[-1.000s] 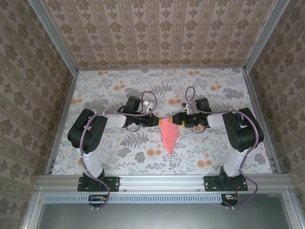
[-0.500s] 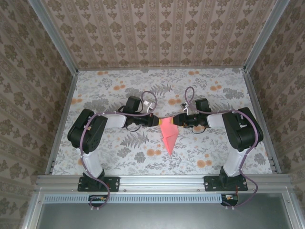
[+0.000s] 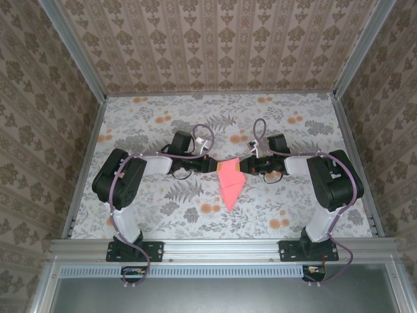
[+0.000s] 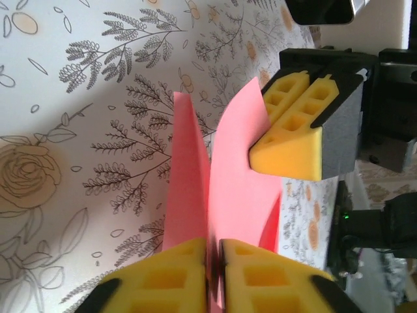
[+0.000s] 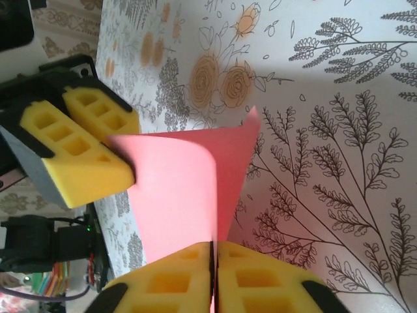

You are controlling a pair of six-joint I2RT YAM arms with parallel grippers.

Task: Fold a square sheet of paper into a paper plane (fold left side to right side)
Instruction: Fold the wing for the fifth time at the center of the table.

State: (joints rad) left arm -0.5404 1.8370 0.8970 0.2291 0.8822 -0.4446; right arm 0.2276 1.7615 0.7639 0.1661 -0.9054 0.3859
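The right pincer [image 5: 213,253] pinches the pink paper plane [image 5: 176,189] tight. The left pincer [image 4: 213,254] has the paper between its pads too, a crack apart; I cannot tell if it grips. The plane stands between the two pincers.

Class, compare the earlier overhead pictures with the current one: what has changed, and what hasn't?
The right gripper closed its jaws onto the folded salmon-pink paper plane, taking hold of it. The left gripper kept pinching the other side; the plane stayed between them.
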